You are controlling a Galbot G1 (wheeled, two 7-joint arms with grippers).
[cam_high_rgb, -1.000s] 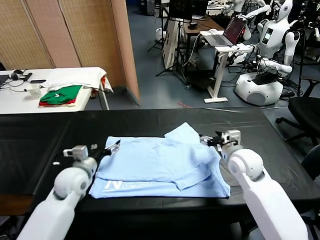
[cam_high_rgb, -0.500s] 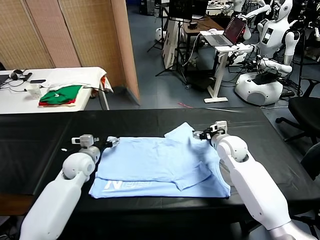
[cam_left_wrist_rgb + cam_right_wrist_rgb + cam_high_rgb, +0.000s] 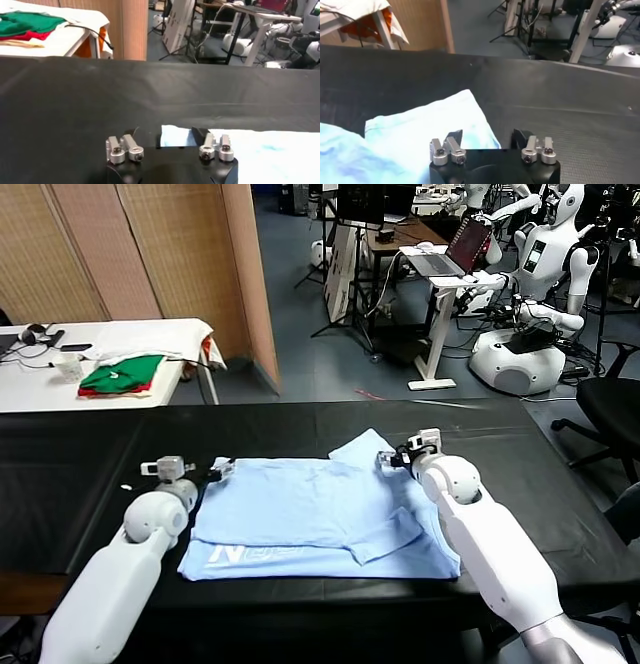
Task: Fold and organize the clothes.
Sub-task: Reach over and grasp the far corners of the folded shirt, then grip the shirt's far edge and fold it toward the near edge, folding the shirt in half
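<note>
T-shirt [image 3: 315, 514]: partly folded, flat mid-bench [image 3: 80, 474] | handling: light, limp cotton, likely to sag; pinch far corners | left gripper [image 3: 222, 469]: far-left corner, fingers part-open astride edge | right gripper [image 3: 390, 461]: far-right sleeve, fingers narrowing, grip unconfirmed

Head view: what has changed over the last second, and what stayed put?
Both grippers moved onto the far edge of the T-shirt: the left gripper at its far left corner, the right gripper at the far sleeve, both closing. The shirt itself has not shifted.
</note>
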